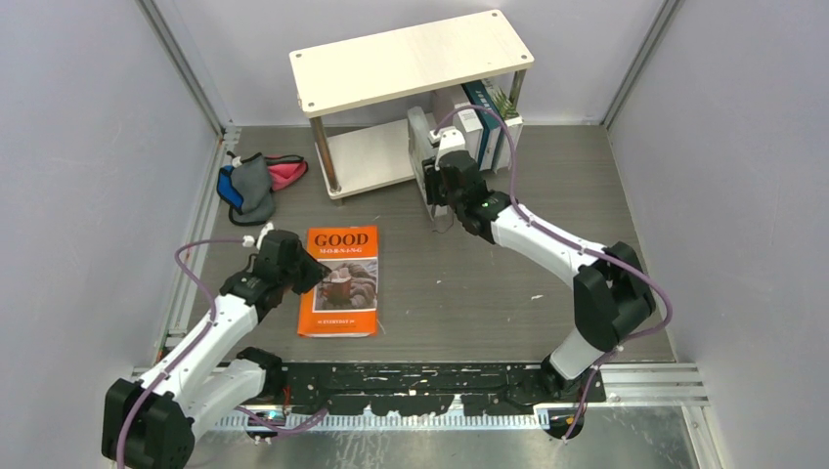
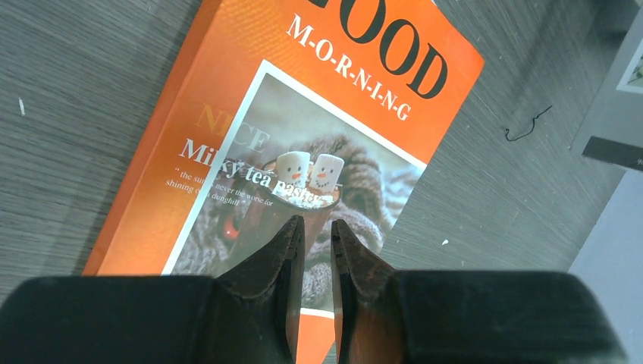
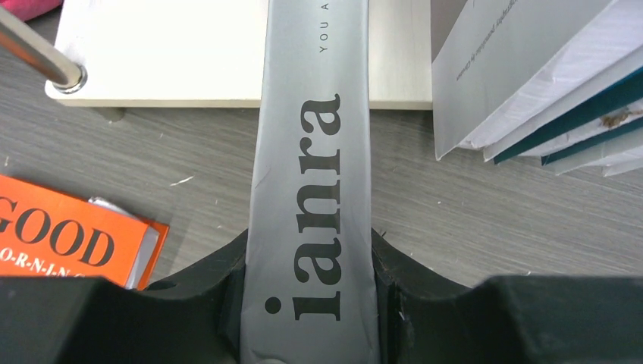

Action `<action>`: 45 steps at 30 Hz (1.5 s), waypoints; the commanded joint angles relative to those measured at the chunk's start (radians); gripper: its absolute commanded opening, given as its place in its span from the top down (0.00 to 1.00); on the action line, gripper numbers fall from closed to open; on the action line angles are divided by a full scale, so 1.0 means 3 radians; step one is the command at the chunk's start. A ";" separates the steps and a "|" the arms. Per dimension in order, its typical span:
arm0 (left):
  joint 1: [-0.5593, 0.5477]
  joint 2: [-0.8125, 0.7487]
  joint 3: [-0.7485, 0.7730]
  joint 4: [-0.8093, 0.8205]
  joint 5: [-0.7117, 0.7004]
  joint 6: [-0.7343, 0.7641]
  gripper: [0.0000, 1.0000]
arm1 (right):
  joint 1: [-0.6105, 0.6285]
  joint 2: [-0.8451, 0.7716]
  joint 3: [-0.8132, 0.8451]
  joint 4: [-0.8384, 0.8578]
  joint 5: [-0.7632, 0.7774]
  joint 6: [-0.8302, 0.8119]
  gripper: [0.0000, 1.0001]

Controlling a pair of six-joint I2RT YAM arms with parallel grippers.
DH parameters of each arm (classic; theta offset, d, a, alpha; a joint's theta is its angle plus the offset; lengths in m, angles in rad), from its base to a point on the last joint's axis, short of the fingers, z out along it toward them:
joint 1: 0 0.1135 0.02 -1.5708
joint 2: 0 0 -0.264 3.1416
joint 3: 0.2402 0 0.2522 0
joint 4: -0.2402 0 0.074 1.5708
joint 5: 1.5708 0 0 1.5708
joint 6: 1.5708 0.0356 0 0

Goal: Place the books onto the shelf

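The shelf (image 1: 411,59) stands at the back, and three books (image 1: 484,122) stand on the right end of its lower board (image 3: 189,53). My right gripper (image 1: 435,181) is shut on the spine of a grey book (image 3: 311,152), holding it upright at the front edge of that board, left of the standing books (image 3: 531,91). The orange "GOOD MORNING" book (image 1: 340,281) lies flat on the table. My left gripper (image 2: 318,227) hovers over its cover picture (image 2: 227,98), jaws a narrow gap apart with nothing between them.
A blue, grey and pink cloth bundle (image 1: 256,181) lies left of the shelf. A silver shelf post (image 3: 45,57) rises at the lower board's front left corner. Grey walls close in the table on three sides.
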 commanded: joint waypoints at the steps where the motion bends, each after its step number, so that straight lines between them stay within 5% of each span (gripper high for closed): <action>1: -0.0010 0.0077 0.0146 0.0210 0.0000 0.0085 0.80 | -0.0104 0.0132 0.0367 0.0169 -0.0118 -0.0089 0.66; 30: -0.0006 0.0669 0.0541 0.0359 0.0086 0.0366 0.80 | -0.0492 0.1050 0.1247 0.0138 -0.0280 -0.0257 0.63; 45: 0.0045 0.0786 0.0608 0.0384 0.0124 0.0413 0.80 | -0.0608 0.1214 0.1410 0.0138 -0.0257 -0.0283 0.47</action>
